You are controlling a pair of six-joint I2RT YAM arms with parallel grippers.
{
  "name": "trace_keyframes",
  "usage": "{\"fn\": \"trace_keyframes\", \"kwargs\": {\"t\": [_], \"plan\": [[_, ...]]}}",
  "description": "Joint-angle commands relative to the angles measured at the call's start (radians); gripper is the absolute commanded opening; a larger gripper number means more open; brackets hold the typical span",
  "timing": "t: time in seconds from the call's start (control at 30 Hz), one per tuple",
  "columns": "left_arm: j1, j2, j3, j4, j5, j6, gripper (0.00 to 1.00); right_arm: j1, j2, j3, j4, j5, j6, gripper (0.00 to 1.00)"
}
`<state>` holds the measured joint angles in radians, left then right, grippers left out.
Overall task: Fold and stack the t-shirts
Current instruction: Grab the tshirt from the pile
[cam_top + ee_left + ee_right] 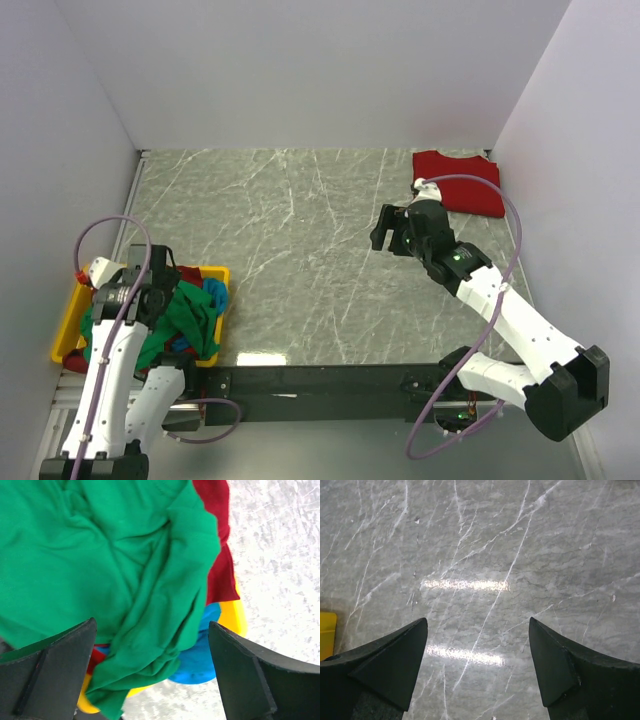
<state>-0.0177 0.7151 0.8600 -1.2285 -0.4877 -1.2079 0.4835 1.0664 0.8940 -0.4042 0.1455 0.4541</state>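
The left end effector (152, 625) hangs with its fingers spread wide and nothing between them. Directly below it the green t-shirt (100, 555) lies crumpled on top of the heap in the yellow bin (68, 325). The wrist view does not show whether the fingertips touch the cloth. A dark red t-shirt (215, 510) shows past the green one on the side of the right-hand finger, and a blue t-shirt (200, 665) peeks out under the green folds near that finger's tip.

The right end effector (477, 622) is also wide open and empty, held over the bare marbled surface (520, 540). Behind it, toward the far right corner, a red t-shirt (460, 180) lies folded flat, well apart from its fingers.
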Motion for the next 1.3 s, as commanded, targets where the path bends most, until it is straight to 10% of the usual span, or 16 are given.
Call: {"fn": "trace_keyframes", "kwargs": {"t": [0.0,0.27,0.5,0.9,1.27], "plan": [[-0.004,0.047,-0.035,0.087,0.031,-0.021,0.99,-0.008,-0.031,0.013,0.041,0.022,-0.014,0.88],[-0.004,0.132,-0.128,0.153,0.121,-0.064,0.96,-0.014,-0.033,0.028,0.044,0.028,-0.018,0.88],[-0.004,0.072,-0.11,0.176,0.127,-0.067,0.03,-0.017,-0.008,0.042,0.047,0.012,-0.018,0.88],[-0.004,0.027,0.232,0.357,0.172,0.158,0.0,-0.022,0.006,0.066,0.051,0.006,-0.018,0.87],[-0.027,0.325,0.58,0.725,0.648,0.251,0.0,-0.028,-0.014,0.065,0.045,0.023,-0.022,0.87]]}}
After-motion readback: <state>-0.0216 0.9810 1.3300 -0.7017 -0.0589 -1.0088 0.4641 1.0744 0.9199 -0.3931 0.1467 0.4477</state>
